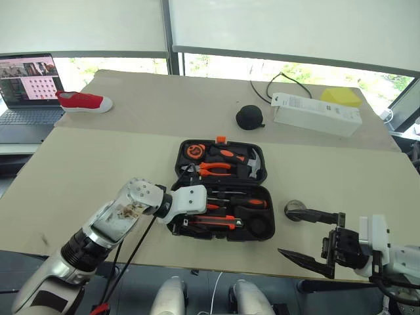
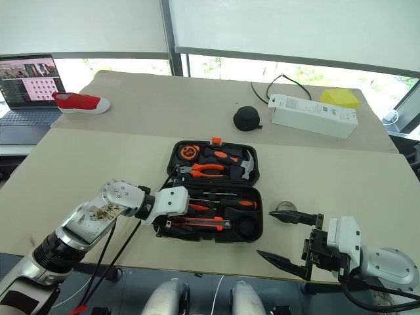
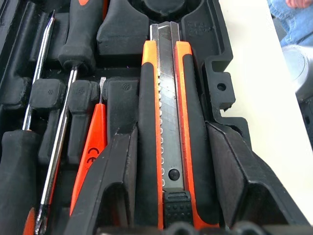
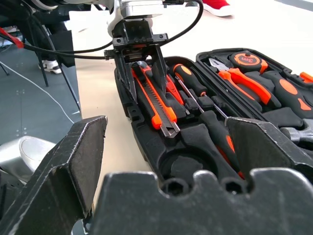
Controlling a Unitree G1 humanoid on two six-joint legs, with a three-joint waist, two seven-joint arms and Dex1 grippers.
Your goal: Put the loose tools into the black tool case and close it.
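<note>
Left gripper — open astride utility knife | case — open

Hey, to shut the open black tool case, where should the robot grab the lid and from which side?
Judging by its pose, take the rounded black plastic tool case by the lid's far rim beside the small orange latch, coming from the far side: the lid lies flat open with its hinge along the middle, so that edge swings up and over.
</note>
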